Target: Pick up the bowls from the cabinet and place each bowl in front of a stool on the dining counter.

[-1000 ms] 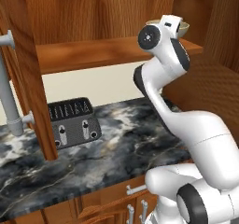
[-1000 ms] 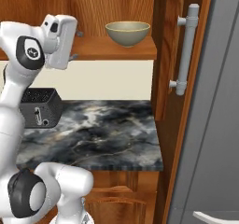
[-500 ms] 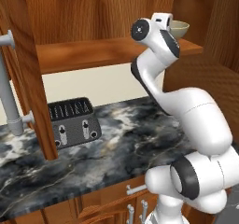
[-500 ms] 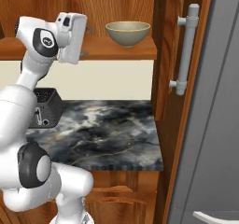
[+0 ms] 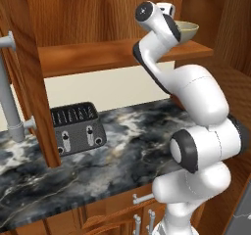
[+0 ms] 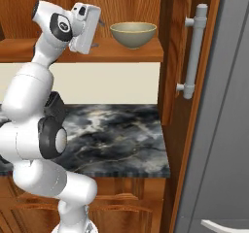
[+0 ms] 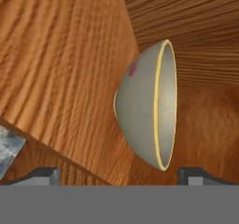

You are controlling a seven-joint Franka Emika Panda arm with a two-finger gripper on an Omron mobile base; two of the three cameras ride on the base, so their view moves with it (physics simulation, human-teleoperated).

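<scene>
One bowl (image 6: pixel 133 34) on the cabinet shelf (image 6: pixel 121 54), sitting upright near the shelf's right end, cream inside, greyish-olive outside w/ pale rim. Robot arm is raised to shelf level; pincer (image 7: pixel 119 174) hangs just beside the bowl, not touching it. Hand view is rolled sideways: bowl (image 7: pixel 148 107) appears on edge, rim to the right, framed btwn the two dark finger tips (image 7: pixel 43 173) at the bottom corners. Jaws spread wide apart, nothing btwn them, no grip on anything. In the left base view the bowl (image 5: pixel 188 31) peeks out from behind the arm's wrist. Cabinet door (image 6: pixel 187 57) stands swung out, long grey bar handle (image 6: pixel 192 52) on it. Below, marbled countertop (image 5: pixel 112 155) carries a dark toaster (image 5: pixel 76 127) at the left, well apart from the bowl.
</scene>
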